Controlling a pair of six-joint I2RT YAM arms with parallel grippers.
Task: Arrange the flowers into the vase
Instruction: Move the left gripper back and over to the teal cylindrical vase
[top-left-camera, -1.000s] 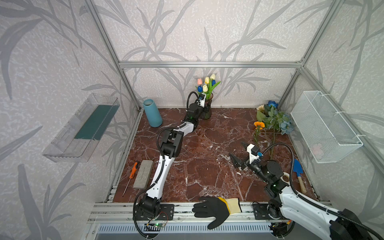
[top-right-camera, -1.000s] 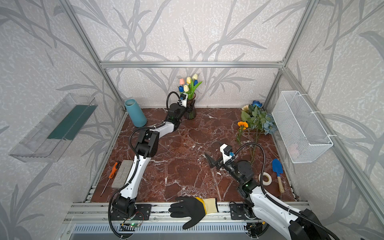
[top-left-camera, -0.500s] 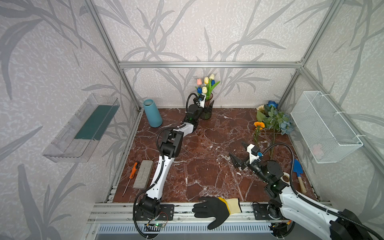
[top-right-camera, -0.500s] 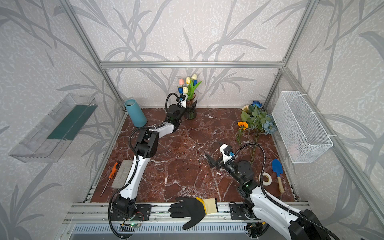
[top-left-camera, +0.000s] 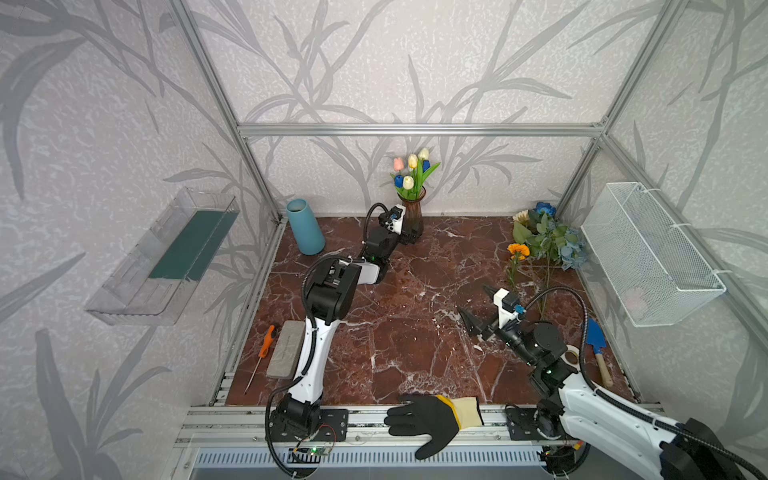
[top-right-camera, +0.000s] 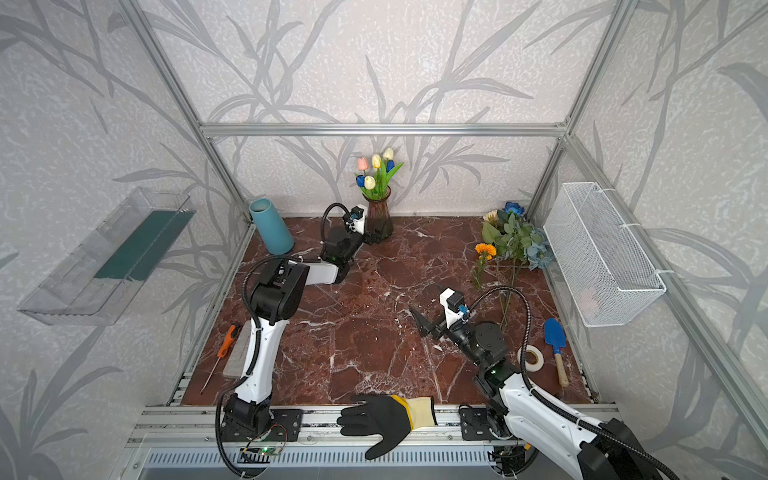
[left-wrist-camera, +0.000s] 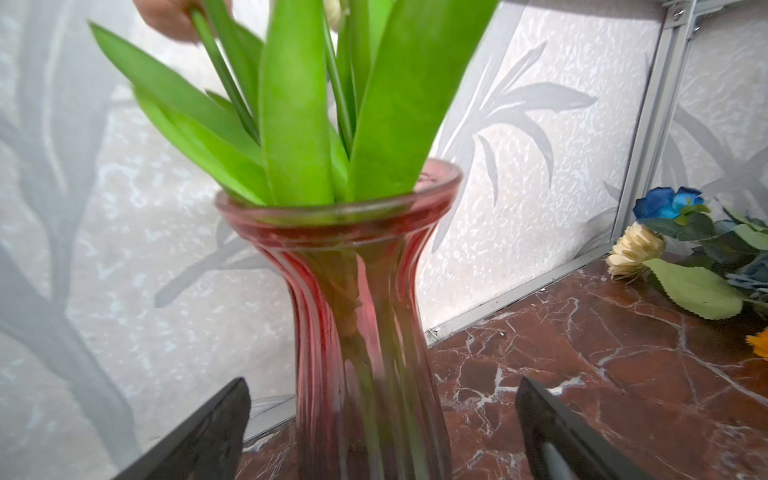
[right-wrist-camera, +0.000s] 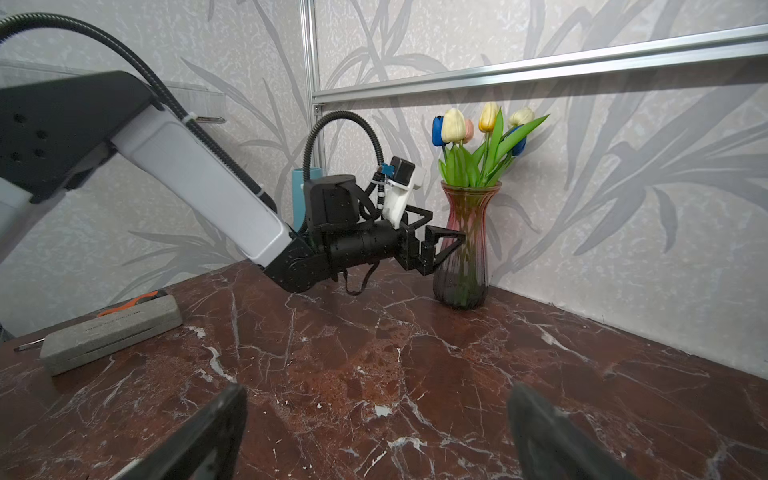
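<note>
A red glass vase (top-left-camera: 413, 216) (top-right-camera: 379, 216) (left-wrist-camera: 357, 291) (right-wrist-camera: 463, 249) stands upright at the back wall. It holds tulips (top-left-camera: 411, 174) (top-right-camera: 376, 170) (right-wrist-camera: 478, 137) in pink, white, yellow and blue. My left gripper (top-left-camera: 409, 237) (top-right-camera: 372, 237) (left-wrist-camera: 382, 386) (right-wrist-camera: 457, 245) is open, one jaw on each side of the vase's waist with a gap on both sides. Other flowers lie at the back right: an orange marigold (top-left-camera: 518, 249), a deep-blue rose (top-left-camera: 545, 208) (left-wrist-camera: 665, 203), a cream daisy (top-left-camera: 521, 216) (left-wrist-camera: 633, 249) and a dusty-blue bunch (top-left-camera: 573, 253). My right gripper (top-left-camera: 473, 301) (top-right-camera: 424, 299) (right-wrist-camera: 376, 390) hangs open and empty over the marble floor.
A teal cylinder (top-left-camera: 305, 226) stands at the back left. A wire basket (top-left-camera: 648, 253) hangs on the right wall, a clear tray (top-left-camera: 166, 253) on the left wall. A screwdriver (top-left-camera: 266, 340), grey block (top-left-camera: 286, 349), blue trowel (top-left-camera: 596, 345), tape roll (top-right-camera: 530, 357) and glove (top-left-camera: 432, 419) lie near the edges.
My left gripper has opened at the vase, which stays upright in place. My left arm has drawn back and down; my right arm has not shifted.
</note>
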